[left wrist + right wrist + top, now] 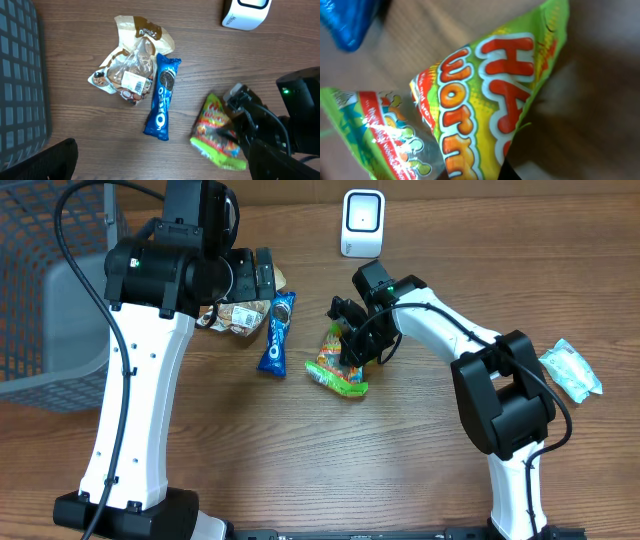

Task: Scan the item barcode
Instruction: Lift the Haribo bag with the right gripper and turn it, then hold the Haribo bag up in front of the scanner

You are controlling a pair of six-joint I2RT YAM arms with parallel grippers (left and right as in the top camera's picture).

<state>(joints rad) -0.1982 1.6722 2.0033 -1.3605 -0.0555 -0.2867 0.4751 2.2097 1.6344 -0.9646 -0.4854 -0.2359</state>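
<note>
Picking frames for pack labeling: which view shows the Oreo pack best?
Left wrist. The Oreo pack lies whole and unobstructed on the table, with its logo readable. Overhead shows the pack whole too, but small and with less print detail. Right wrist catches only a blurred blue corner at the frame's top left.

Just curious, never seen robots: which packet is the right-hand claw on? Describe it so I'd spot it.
Find the white scanner box at the table's far edge. Just before it, the right claw pinches a gummy bag: the only bright green-and-yellow packet, beside the blue Oreo pack.
</note>
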